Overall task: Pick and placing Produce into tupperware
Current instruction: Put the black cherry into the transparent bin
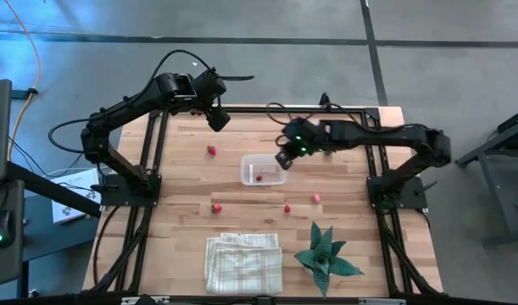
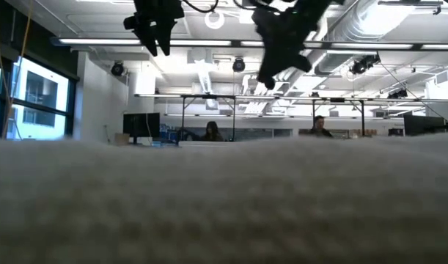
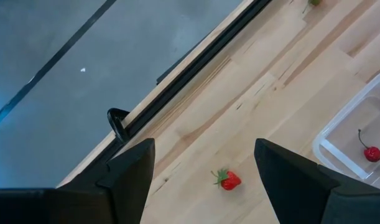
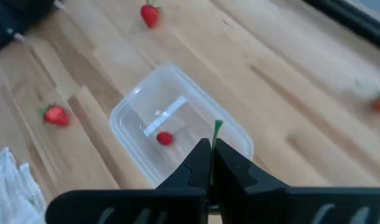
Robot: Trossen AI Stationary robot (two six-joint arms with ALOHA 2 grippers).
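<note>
- Sitting near the middle of the surface (image 1: 352,178), the tupperware (image 1: 263,169) already holds one red piece (image 1: 259,177).
- Five more pieces of produce lie loose on the wood: one beside the left arm's reach (image 1: 211,150), three in a row below the container (image 1: 214,207), (image 1: 286,207) one by the right arm.
- The right gripper (image 4: 211,163) hangs above the container's right edge, its fingers together and pinching what looks like a thin green stem (image 4: 217,129); whether a fruit hangs from it cannot be told.
- The left gripper (image 3: 202,163) hovers at the far edge, fingers apart, with a strawberry (image 3: 229,180) showing between them.
- To finish the drop well, the right arm should centre over the open container, lower close, then part its fingers.
- The folded cloth (image 1: 243,262) and green plant (image 1: 325,254) sit near the front edge, out of the way.
</note>
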